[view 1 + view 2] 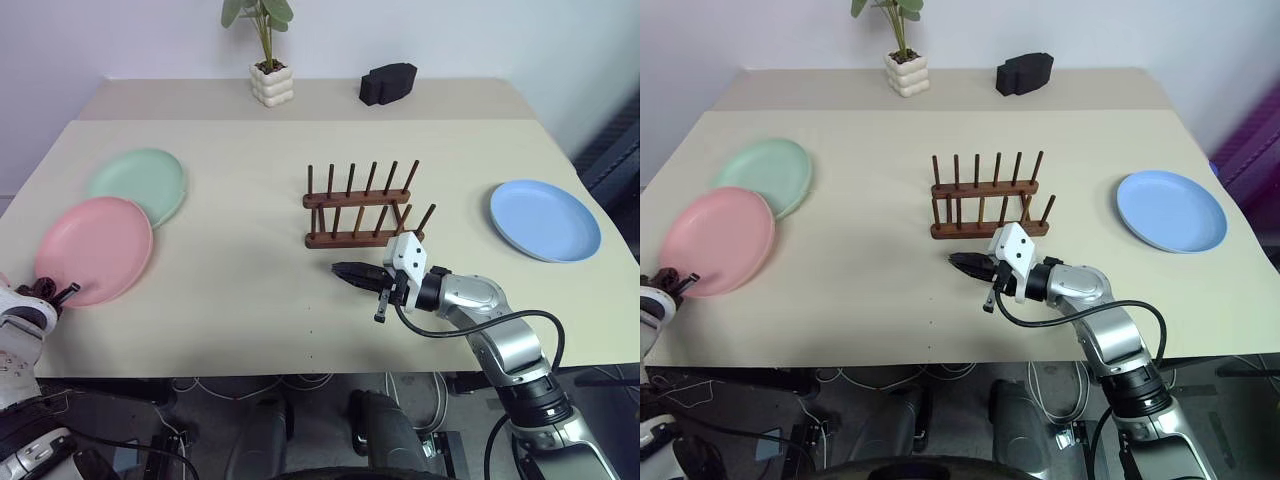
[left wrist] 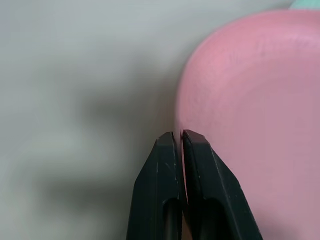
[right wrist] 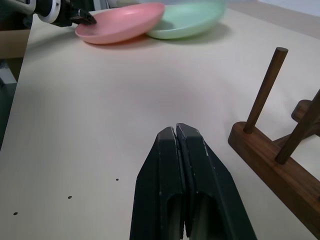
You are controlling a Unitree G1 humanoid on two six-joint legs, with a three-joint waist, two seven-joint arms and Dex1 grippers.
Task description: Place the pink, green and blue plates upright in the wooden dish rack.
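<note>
Left pincer [image 2: 179, 137]: pinched on pink plate [image 1: 95, 248] rim, which overlapped green plate [image 1: 140, 182]. Right pincer [image 3: 176, 132]: pressed together, empty, near dish rack [image 1: 360, 215]. Blue plate [image 1: 544, 219]: flat on worktop [image 1: 240, 300].

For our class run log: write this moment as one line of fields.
left gripper: shut on pink plate rim | right gripper: shut, empty, beside wooden dish rack | green plate, blue plate: flat on table | rack: empty
</note>
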